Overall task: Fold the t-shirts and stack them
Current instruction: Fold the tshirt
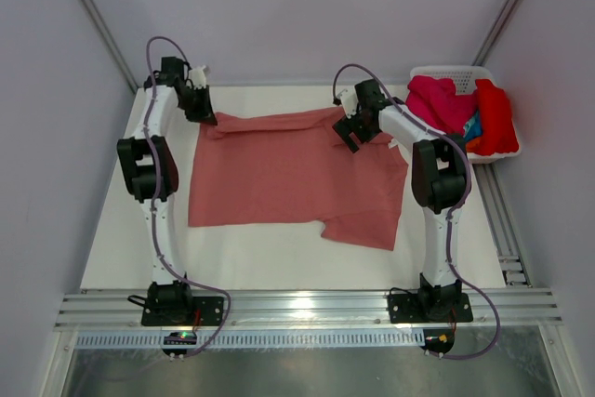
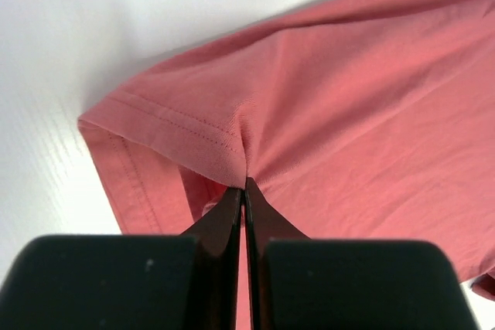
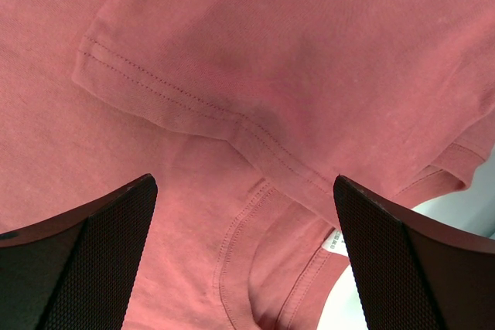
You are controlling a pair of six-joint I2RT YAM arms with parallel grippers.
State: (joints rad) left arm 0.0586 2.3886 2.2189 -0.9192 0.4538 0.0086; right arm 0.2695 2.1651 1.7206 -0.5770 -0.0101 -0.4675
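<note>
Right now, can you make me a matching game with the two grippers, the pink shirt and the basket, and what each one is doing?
Things:
1. left gripper
2. right gripper
3. pink t-shirt
4. white basket

States:
A. holds a heap of shirts
B. spread on the table
C. shut, pinching a hem
D. open over the cloth

Pairs: 1-C, 2-D, 3-B, 4-A
</note>
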